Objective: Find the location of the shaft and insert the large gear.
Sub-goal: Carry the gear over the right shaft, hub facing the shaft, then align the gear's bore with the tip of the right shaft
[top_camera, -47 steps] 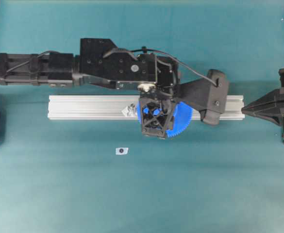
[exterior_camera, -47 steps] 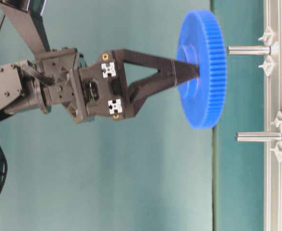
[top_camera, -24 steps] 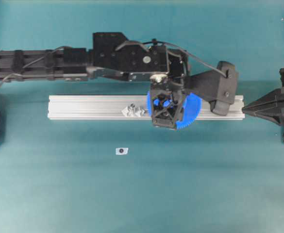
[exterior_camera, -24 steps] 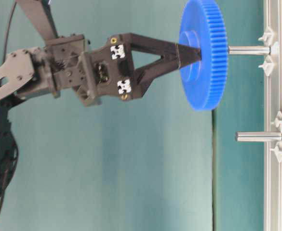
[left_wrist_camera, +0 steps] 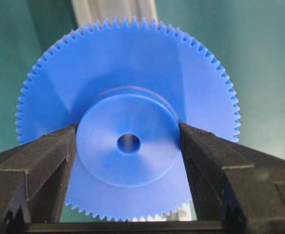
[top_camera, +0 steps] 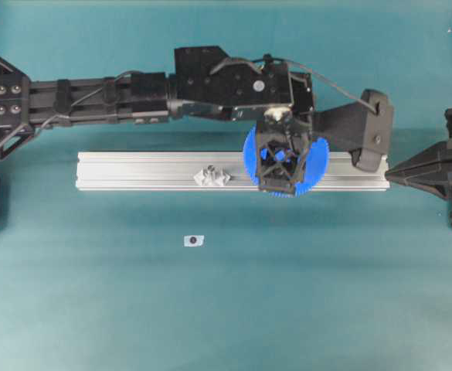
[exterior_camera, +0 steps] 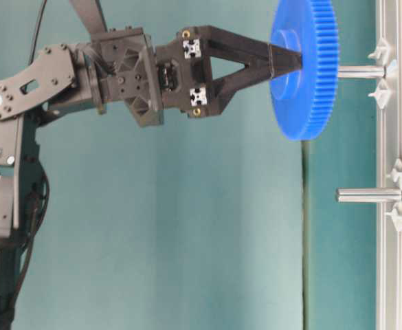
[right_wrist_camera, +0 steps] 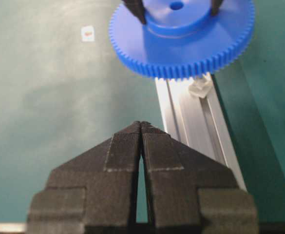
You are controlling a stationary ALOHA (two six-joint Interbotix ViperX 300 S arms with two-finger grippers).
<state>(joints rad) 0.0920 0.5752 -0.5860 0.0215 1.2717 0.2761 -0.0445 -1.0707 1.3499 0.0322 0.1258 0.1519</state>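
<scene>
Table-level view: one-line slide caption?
Left gripper holds the large gear by its hub, facing the shaft.

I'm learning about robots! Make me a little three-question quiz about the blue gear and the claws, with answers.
1. True or false: the left claw grips the large gear by its raised hub.
2. How many upright pegs stand on the metal rail in the table-level view? A) one B) two C) three
3. Fill in: the right claw has its fingers pressed ____.

Key
1. True.
2. B: the shaft facing the gear and a second peg.
3. Together; it holds nothing.
</scene>
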